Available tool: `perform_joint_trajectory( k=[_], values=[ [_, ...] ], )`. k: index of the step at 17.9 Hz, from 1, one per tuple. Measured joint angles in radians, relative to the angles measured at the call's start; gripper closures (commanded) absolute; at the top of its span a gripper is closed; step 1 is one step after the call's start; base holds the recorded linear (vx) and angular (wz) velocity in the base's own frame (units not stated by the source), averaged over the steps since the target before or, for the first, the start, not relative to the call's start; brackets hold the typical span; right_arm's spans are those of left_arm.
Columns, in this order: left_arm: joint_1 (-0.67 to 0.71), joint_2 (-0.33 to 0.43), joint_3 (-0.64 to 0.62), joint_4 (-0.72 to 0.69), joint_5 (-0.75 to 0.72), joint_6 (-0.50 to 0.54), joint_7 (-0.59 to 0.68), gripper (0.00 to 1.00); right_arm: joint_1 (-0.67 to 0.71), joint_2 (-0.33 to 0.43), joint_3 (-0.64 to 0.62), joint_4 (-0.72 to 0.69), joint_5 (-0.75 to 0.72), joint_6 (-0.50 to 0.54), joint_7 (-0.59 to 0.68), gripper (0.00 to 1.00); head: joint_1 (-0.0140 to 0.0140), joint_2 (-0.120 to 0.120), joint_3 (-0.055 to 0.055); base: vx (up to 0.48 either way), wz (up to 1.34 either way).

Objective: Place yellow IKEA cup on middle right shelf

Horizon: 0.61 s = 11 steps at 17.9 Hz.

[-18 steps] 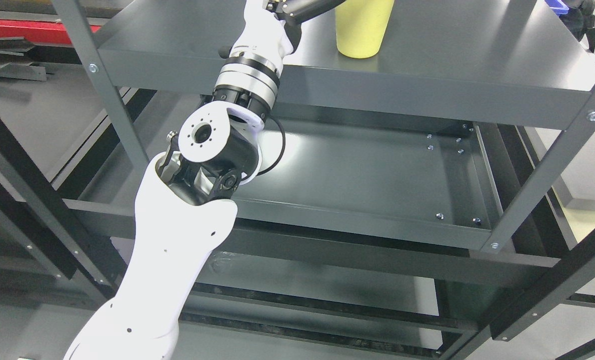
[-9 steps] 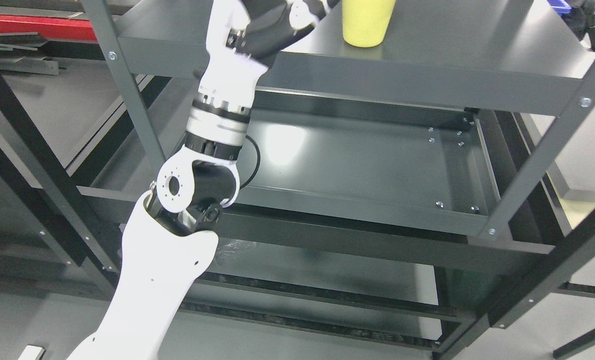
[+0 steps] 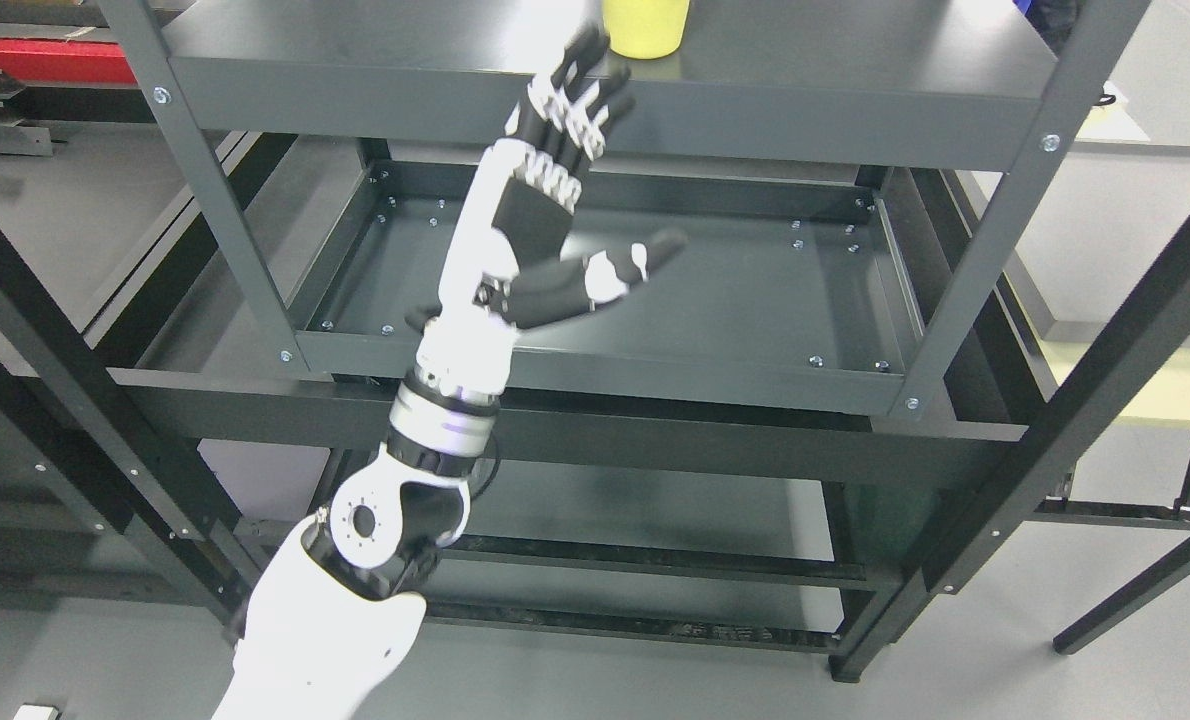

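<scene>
While the cup (image 3: pixel 645 22) stands upright on the upper shelf (image 3: pixel 855 55) at the top edge of the head view, cut off by the frame so only its yellow lower part shows, the left hand (image 3: pixel 555 200) is well clear of it and holds nothing. Fingers (image 3: pixel 580 85) are stretched out straight, pointing up toward the shelf's front edge, tips just below and left of the cup, not touching it. Thumb (image 3: pixel 605 278) sticks out to the right, spread wide from the palm. Hand sits in front of the rack, over the gap between the upper shelf and the tray-like shelf below (image 3: pixel 715 300). The left arm (image 3: pixel 355 600) enters from the lower left, white forearm, silver wrist ring, black joint. Cup is about at the shelf's middle, near the front edge, nothing else visible beside it apart from a bit of blue at the top right corner, too cut off to tell what. Lower shelf is bare dark metal with bolts at the corners. Grey floor under the rack, a yellowish table (image 3: pixel 1145 385) at the right edge. Right arm not seen.
</scene>
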Motion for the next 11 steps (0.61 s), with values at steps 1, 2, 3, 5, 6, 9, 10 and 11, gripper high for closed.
perform_joint_trajectory(
  k=[1, 2, 3, 5, 6, 9, 10, 11],
  values=[
    [0.026, 0.007, -0.006, 0.002, -0.003, -0.001, -0.001, 0.01, 0.000, 0.000, 0.000, 0.000, 0.000, 0.000, 0.000, 0.01, 0.0000, 0.000, 0.000, -0.079, -0.02],
    [0.049, 0.012, -0.009, 0.005, -0.006, -0.005, -0.001, 0.01, 0.000, 0.000, 0.000, 0.000, 0.000, 0.000, 0.000, 0.01, 0.0000, 0.000, 0.000, -0.101, 0.03],
    [0.076, 0.017, -0.008, 0.009, -0.009, 0.003, -0.001, 0.01, 0.000, 0.000, 0.000, 0.000, 0.000, 0.000, 0.000, 0.01, 0.0000, 0.000, 0.000, -0.101, 0.03],
    [0.121, 0.023, 0.006, 0.021, -0.013, 0.062, 0.000, 0.01, 0.000, 0.000, 0.000, 0.000, 0.000, 0.000, 0.000, 0.01, 0.0000, 0.000, 0.000, -0.107, 0.02],
    [0.138, 0.023, 0.019, 0.028, -0.015, 0.099, 0.001, 0.01, 0.000, 0.000, 0.000, 0.000, 0.000, 0.000, 0.000, 0.01, 0.0000, 0.000, 0.000, -0.108, 0.06],
    [0.179, 0.012, 0.084, 0.065, -0.049, 0.210, -0.001, 0.01, 0.000, 0.000, 0.000, 0.000, 0.000, 0.000, 0.000, 0.01, 0.0000, 0.000, 0.000, -0.102, 0.06],
    [0.190, 0.005, 0.108, 0.078, -0.076, 0.227, -0.003, 0.01, 0.000, 0.000, 0.000, 0.000, 0.000, 0.000, 0.000, 0.01, 0.0000, 0.000, 0.000, -0.082, 0.05],
    [0.202, -0.005, 0.135, 0.090, -0.109, 0.240, -0.005, 0.01, 0.000, 0.000, 0.000, 0.000, 0.000, 0.000, 0.000, 0.01, 0.0000, 0.000, 0.000, -0.078, 0.04]
  ],
)
